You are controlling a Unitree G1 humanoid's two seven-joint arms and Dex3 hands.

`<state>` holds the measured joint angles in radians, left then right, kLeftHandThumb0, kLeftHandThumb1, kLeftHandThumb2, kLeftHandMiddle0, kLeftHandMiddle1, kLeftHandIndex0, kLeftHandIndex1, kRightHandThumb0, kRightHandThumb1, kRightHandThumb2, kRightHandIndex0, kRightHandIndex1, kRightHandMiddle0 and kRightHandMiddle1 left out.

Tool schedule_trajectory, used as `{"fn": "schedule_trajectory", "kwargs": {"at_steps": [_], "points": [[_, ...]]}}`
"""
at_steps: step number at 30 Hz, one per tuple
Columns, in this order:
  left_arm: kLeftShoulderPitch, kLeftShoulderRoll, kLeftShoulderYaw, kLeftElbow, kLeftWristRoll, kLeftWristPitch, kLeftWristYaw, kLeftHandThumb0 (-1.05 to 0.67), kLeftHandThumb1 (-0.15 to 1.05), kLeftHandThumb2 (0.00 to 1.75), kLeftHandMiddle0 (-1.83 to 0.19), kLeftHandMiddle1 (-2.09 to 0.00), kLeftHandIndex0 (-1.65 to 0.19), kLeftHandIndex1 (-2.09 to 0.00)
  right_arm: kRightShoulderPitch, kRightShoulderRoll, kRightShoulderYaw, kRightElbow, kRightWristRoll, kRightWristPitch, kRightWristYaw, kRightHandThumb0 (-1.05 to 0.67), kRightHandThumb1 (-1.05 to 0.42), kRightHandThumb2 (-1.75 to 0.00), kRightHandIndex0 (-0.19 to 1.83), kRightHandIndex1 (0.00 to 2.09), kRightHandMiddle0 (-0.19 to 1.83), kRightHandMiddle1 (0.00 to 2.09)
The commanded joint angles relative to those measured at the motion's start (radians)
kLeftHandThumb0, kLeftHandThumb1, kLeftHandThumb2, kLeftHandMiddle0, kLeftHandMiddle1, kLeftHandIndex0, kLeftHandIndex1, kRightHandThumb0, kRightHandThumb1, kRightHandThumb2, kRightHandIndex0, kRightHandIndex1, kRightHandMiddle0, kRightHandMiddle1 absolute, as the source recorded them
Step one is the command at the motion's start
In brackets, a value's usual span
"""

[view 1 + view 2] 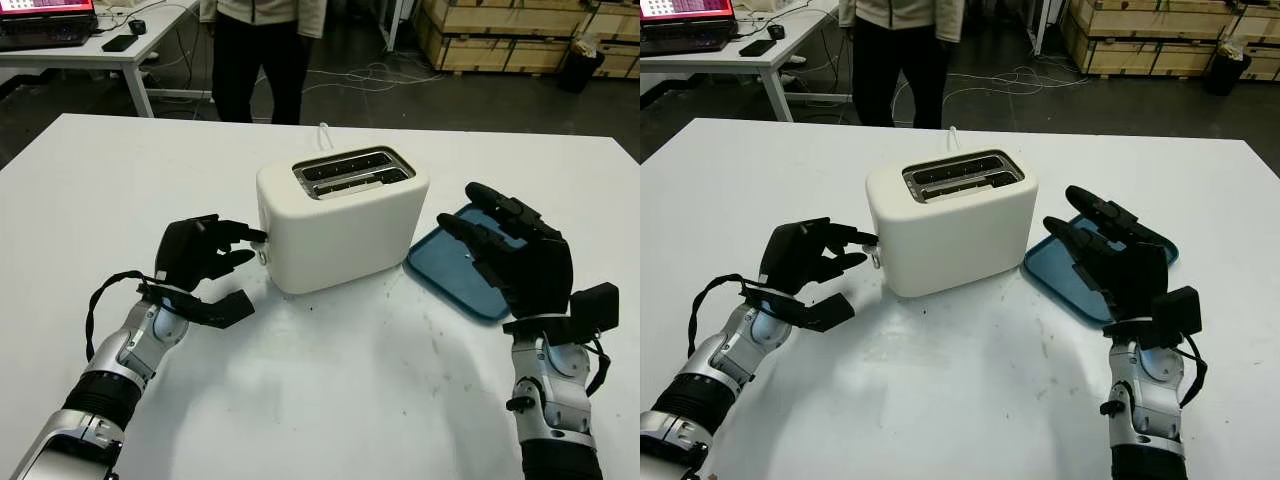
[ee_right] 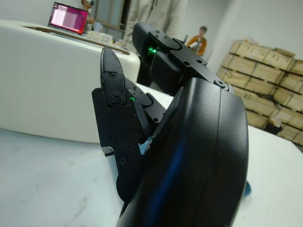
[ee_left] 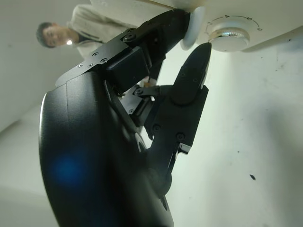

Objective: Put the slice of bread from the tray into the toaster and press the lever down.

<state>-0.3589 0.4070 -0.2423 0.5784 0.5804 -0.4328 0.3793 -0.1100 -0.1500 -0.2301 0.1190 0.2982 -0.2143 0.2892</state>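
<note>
toaster (image 1: 340,222): cream, two slots, mid-table, we see no bread seated inside | left hand (image 1: 205,255): our fingertip on the lever (image 1: 260,237), gripping nothing | right hand (image 1: 520,262): unclenched, holding nothing, over blue tray (image 1: 455,268)

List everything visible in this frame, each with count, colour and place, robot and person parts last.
Toaster: one, cream, table centre; bread not discernible in its slots.
Lever: one, cream, toaster's left end.
Tray: one, blue, right of toaster, partly behind right hand.
Table: one, white.
Laptop: one, on the far desk.
Crates: several, wooden, on the far floor.
Person: one, standing behind table.
Left hand: black, fingers at the lever.
Right hand: black, open, above the tray.
</note>
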Motion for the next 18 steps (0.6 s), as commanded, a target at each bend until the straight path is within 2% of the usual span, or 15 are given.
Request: {"fn": "schedule_trajectory", "kwargs": {"at_steps": [1, 8, 14, 18], "points": [[0.038, -0.051, -0.122, 0.043, 0.066, 0.038, -0.118, -0.17, 0.84, 0.01, -0.82, -1.16, -1.20, 0.00, -0.016, 0.010, -0.001, 0.005, 0.000, -0.032, -0.003, -0.26, -0.92, -0.20, 0.97, 0.00, 0.82, 0.00], [-0.013, 0.008, -0.135, 0.029, 0.059, -0.041, -0.116, -0.14, 0.79, 0.01, -0.90, -1.21, -1.25, -0.02, -0.004, 0.010, 0.002, -0.002, -0.015, -0.053, -0.013, -0.27, -0.92, -0.21, 0.98, 0.01, 0.82, 0.00], [-0.056, 0.062, -0.146, -0.025, 0.058, -0.011, -0.206, -0.24, 0.81, 0.01, -0.89, -1.15, -1.25, -0.02, 0.012, 0.012, 0.000, -0.021, -0.005, -0.041, -0.019, -0.26, -0.92, -0.21, 0.98, 0.01, 0.83, 0.00], [-0.078, 0.079, -0.160, -0.031, 0.068, 0.000, -0.230, -0.28, 0.82, 0.01, -0.91, -1.11, -1.26, -0.02, 0.017, 0.006, -0.002, -0.023, -0.014, -0.047, -0.022, -0.26, -0.92, -0.21, 0.98, 0.00, 0.82, 0.00]]}}
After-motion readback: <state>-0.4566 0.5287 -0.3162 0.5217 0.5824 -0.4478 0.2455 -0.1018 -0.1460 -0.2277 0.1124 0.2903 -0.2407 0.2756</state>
